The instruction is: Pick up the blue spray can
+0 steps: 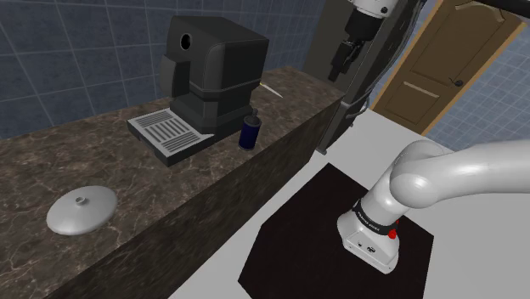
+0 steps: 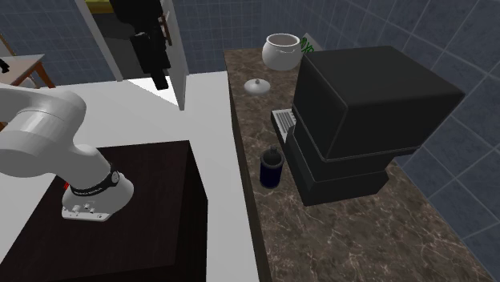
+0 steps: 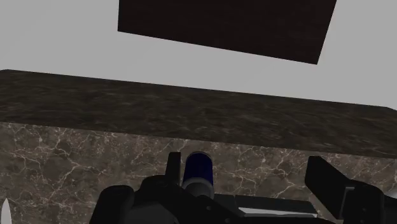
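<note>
Blue can [image 1: 250, 130] stands upright on the dark marbled worktop [image 1: 102, 161], near its front edge, just beside the coffee machine [image 1: 212, 72]. It sits at the centre of the shoulder view.

Fingers [image 1: 339, 70] hang high at upper right, well apart from the can. Open or closed: open.

The can lies down and left of them there. In the second exterior view it lies down and right.

Its long axis is vertical.

Judgement: approach not yet begun. Descend, then come in from the edge side, since the machine crowds the other.
</note>
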You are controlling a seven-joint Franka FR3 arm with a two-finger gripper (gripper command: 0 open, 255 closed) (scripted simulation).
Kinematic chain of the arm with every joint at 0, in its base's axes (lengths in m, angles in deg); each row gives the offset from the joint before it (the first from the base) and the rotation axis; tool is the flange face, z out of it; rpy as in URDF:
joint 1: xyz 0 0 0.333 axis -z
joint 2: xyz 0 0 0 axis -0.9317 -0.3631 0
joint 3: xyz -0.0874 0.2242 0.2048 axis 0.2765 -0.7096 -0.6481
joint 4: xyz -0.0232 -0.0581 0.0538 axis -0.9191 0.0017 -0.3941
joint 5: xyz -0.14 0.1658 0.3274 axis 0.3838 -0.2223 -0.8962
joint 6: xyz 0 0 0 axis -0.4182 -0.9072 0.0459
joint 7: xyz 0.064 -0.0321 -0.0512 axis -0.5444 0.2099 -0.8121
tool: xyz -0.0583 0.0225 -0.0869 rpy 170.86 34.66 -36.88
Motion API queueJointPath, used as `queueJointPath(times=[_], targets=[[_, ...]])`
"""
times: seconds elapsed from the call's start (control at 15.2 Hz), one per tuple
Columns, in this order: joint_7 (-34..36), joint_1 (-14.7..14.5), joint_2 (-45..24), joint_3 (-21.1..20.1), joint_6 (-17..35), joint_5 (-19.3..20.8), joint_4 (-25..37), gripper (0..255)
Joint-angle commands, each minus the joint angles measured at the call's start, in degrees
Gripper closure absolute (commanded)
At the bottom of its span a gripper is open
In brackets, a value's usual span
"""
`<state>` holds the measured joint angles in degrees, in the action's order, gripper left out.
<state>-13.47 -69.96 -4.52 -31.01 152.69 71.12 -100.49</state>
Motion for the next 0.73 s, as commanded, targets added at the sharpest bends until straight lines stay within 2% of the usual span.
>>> queueJointPath(times=[0.0,0.33,0.66], targets=[[0.0,0.0,0.0,0.0,0.0,0.0,0.0,0],[-0.5,-0.1,4.8,1.3,18.6,0.0,-14.3,0],[-1.3,-0.3,4.3,2.8,39.5,0.0,-25.7,0]])
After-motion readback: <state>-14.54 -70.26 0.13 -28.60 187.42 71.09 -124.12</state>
